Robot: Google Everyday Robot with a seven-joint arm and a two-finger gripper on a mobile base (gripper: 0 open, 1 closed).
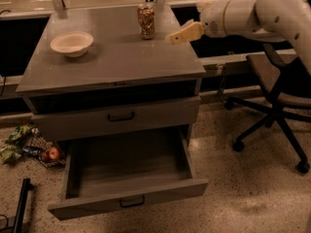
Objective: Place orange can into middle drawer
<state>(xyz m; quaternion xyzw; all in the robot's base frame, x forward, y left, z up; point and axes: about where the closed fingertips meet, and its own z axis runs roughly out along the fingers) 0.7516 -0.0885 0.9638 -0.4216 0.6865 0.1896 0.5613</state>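
Note:
The orange can point(146, 21) stands upright at the back of the grey cabinet top point(121, 57), right of centre. My gripper point(174, 37) hangs over the top's right side, a short way right of the can and apart from it, holding nothing. The white arm point(252, 13) reaches in from the upper right. The middle drawer point(127, 200), the lower grey front with a small black handle, is pulled out and shows nothing inside. The grey drawer front above it point(121, 116) is closed.
A cream bowl point(72, 43) sits on the left of the cabinet top. A black office chair point(277, 101) stands on the floor to the right. Snack bags and an apple point(52, 153) lie on the floor left of the cabinet.

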